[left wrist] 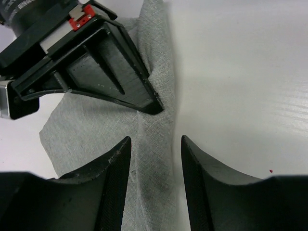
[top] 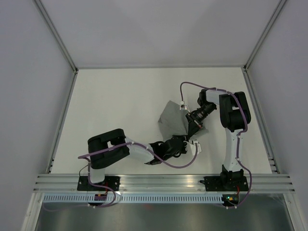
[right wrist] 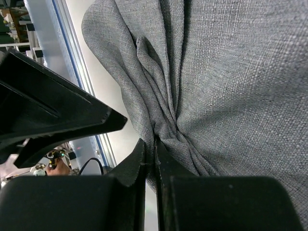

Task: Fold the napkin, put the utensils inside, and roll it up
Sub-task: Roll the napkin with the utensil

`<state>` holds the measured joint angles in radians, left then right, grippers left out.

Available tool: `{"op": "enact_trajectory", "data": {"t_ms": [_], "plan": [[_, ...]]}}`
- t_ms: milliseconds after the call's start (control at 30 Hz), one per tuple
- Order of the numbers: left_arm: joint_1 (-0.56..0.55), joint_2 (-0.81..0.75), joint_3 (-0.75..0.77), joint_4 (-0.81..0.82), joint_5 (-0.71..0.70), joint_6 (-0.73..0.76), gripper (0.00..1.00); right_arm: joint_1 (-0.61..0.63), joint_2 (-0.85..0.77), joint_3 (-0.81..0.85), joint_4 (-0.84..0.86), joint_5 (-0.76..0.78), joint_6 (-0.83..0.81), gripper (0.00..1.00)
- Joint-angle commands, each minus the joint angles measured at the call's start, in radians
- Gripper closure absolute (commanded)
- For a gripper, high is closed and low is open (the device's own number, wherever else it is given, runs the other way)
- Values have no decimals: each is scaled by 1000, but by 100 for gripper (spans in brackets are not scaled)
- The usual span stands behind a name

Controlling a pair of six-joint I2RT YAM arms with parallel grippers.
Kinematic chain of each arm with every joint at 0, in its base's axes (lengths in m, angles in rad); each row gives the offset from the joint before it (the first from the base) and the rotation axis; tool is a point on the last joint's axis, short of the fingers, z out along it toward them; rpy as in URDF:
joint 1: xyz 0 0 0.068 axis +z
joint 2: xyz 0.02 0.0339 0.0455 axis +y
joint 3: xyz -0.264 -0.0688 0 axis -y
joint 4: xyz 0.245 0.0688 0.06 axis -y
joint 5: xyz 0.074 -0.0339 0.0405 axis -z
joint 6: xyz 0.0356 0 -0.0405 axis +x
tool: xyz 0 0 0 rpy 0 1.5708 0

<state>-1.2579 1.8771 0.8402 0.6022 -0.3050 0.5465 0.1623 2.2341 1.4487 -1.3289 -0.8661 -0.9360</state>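
Napkin [top: 174, 119] is a plain mid-grey with no print at all, just the fine woven grain of the cloth, and the counter [top: 120, 106] under it is flat white. The left claw [left wrist: 155, 142] and right claw [right wrist: 150, 144] are both matte black, with a tiny red tag [left wrist: 80, 18] on the right one's body. The left arm [top: 110, 147] and right arm [top: 233, 115] are a white-and-black mix with purple cables [top: 181, 92].
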Motion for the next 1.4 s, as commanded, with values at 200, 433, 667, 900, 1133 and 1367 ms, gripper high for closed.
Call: {"op": "enact_trajectory", "data": {"t_ms": [200,433,667,900,1133,1367], "plan": [[2,103,95,-35,58,107,50,0,53,-1,155,124,-26,100],[43,116,126,-122,107,61,63,0,53,1,157,124,-21,100],[81,114,187,-292,275,-16,94,0,45,1,155,121,-23,100],[126,129,289,-516,483,-114,98,0,-57,-22,233,124,43,72],[190,139,375,-662,644,-273,98,-35,-383,-125,523,190,264,48],[268,212,503,-843,768,-413,98,-144,-550,-238,766,256,443,47]]}}
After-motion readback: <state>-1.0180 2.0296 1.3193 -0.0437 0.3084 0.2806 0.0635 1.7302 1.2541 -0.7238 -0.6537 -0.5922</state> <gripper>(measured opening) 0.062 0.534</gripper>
